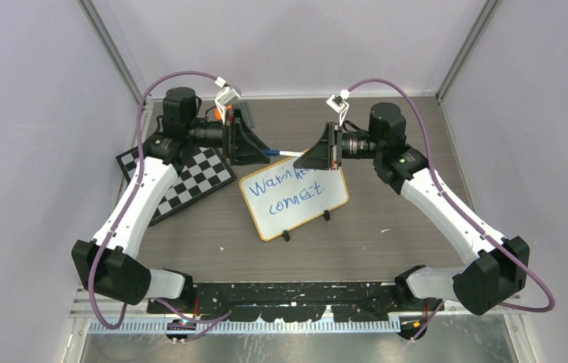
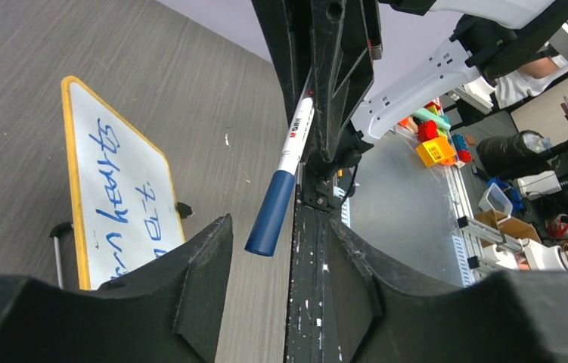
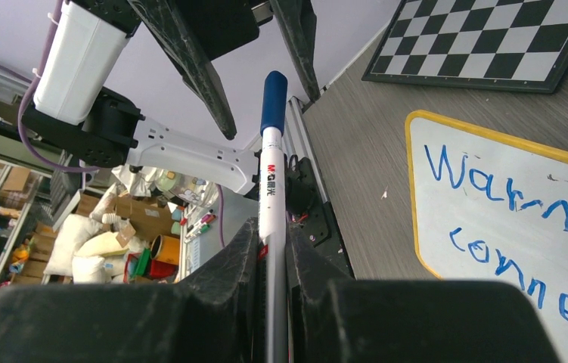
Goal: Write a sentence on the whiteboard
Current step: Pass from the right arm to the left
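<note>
The whiteboard (image 1: 296, 198) stands tilted on two black feet at mid-table, with the blue sentence (image 1: 288, 190) on it in two lines. My right gripper (image 1: 301, 158) is shut on a white marker (image 1: 286, 153) and holds it level above the board's far edge. The marker's blue cap (image 1: 270, 152) points at my left gripper (image 1: 263, 151). In the left wrist view the left gripper (image 2: 279, 227) is open, and the cap's end (image 2: 271, 215) sits just inside its jaws, touching neither. In the right wrist view the right gripper (image 3: 271, 227) clamps the marker (image 3: 271, 181), with the board (image 3: 507, 219) to the right.
A black-and-white checkered board (image 1: 190, 178) lies left of the whiteboard, under my left arm. A black pitted strip (image 1: 296, 291) runs along the near edge between the arm bases. Purple walls close in the left, right and back sides.
</note>
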Robot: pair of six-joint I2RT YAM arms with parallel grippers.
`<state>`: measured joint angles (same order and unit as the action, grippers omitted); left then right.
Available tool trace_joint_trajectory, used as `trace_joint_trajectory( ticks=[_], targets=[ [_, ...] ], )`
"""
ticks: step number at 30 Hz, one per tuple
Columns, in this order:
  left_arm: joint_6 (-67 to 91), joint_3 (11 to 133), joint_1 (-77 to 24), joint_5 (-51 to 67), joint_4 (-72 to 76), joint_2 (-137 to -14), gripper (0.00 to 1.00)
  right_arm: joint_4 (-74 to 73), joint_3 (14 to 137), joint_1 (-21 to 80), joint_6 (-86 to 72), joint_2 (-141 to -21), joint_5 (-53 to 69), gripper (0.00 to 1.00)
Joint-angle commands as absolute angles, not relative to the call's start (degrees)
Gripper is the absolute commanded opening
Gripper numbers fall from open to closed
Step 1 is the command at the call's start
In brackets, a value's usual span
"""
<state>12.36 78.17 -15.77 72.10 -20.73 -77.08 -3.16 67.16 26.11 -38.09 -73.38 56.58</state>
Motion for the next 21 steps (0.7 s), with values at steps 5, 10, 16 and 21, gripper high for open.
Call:
trace_joint_trajectory(
  ticks=[5,10,16,21],
  targets=[
    [13.50,78.54,-17.41,74.19,-18.10,-77.10,0.31,-0.26,67.51,26.72,-39.11,-72.33,58.36,0.00],
    [13.77,78.25,-18.41,74.18,-18.11,-76.75,0.14,-1.84,67.49,27.33,-37.68,-72.58,58.99,0.00],
    [13.69,77.16,-20.68,73.30,-18.35,-76.47,0.01,-1.98,67.67,28.27,-37.68,-72.53,59.30,0.00],
    [15.38,76.25,-23.46,72.37,-16.58,-77.06,0.00,-0.20,67.43,29.51,-39.09,-73.09,59.09,0.00]
  ],
)
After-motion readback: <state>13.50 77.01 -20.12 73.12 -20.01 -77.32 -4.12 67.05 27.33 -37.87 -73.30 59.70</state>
